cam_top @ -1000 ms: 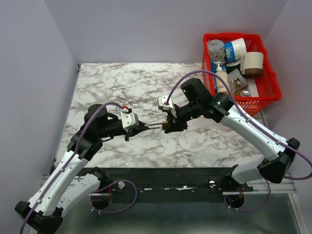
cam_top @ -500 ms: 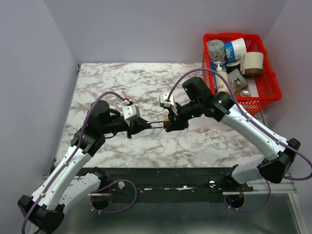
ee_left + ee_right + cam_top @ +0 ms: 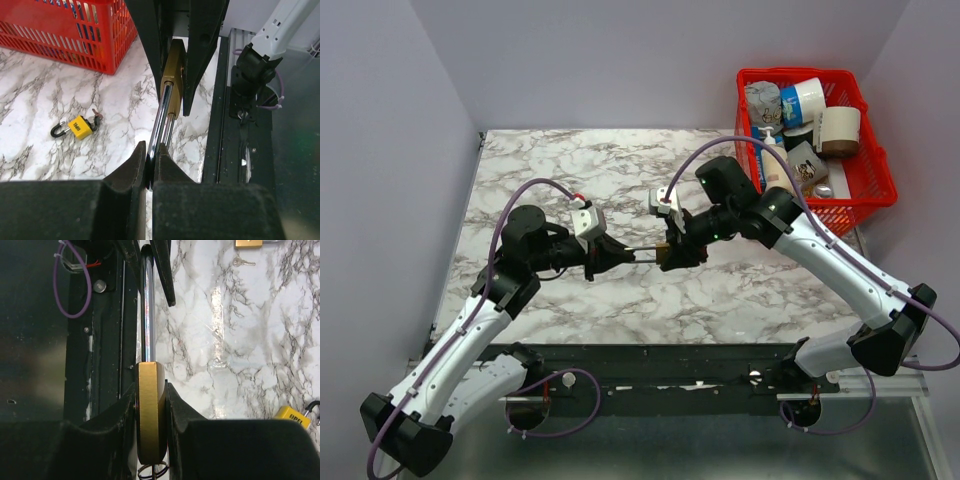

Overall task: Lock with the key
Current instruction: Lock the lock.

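Fingertips of left gripper point(image 3: 148, 150) are pinched together on the bend of the steel shackle point(image 3: 162, 120). The right gripper point(image 3: 151, 387) is clamped across the flat faces of the brass padlock body point(image 3: 151, 410). The padlock therefore hangs in the air between the two arms, over the near middle of the marble table point(image 3: 580, 170), with the shackle roughly level.

Change over the last second: the left gripper has crept right and slightly up toward the right one. Its wrist has rolled, so the white camera block now rides higher. The right gripper has barely moved. Both grips are unchanged.

Judgement: this looks like pressing or aligning the shackle into the body, so closing is in hand and no key turn is evident yet. A thin wire ring point(image 3: 152, 471) shows below the body. Whether a key sits in the keyway, or whether the shackle is latched, cannot be told.

Pose: the left forearm reaches in from the lower left with the elbow bent and the wrist pointing right. The right arm slants up-left from the lower right, its wrist folded to face the left gripper.

Also noted: a yellow padlock point(image 3: 77, 126) and a loose small key point(image 3: 241, 261) on the table, and a red basket point(image 3: 798, 72) at the far right.
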Controlling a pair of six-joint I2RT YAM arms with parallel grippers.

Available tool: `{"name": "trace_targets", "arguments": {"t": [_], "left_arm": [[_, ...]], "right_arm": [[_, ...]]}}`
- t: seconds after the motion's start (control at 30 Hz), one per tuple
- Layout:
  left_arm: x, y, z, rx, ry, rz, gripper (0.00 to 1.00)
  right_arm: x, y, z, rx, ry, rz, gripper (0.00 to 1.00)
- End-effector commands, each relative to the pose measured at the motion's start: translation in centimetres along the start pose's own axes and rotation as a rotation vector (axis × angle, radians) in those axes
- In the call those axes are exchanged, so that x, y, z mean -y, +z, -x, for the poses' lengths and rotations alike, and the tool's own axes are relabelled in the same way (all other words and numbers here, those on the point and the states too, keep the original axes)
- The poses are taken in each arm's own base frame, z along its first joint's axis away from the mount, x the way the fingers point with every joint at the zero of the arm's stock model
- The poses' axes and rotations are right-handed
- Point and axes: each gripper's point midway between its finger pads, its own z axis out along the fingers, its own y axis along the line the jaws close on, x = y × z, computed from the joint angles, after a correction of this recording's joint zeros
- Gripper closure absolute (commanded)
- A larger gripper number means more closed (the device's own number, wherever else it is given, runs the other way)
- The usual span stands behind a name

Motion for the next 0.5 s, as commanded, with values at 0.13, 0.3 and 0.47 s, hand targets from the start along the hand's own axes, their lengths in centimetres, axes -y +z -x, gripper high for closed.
{"name": "trace_targets", "arguments": {"t": [0.13,0.3,0.47], "left_arm": [[2.3,3.0,2.8,0.122,0.049,-0.121,1.0],[3.0,3.9,2.7,0.133,0.058,-0.144,1.0],[3.5,4.0,1.9,0.128,0.051,-0.163,1.0]], "right_arm": [[-1.8,1.5,9.6,0.297,-0.217,0.139,0.99],[-1.8,1.7,10.8,0.317,-0.233,0.151,0.99],[-1.7,2.0,11.1,0.326,-0.238,0.154,0.99]]}}
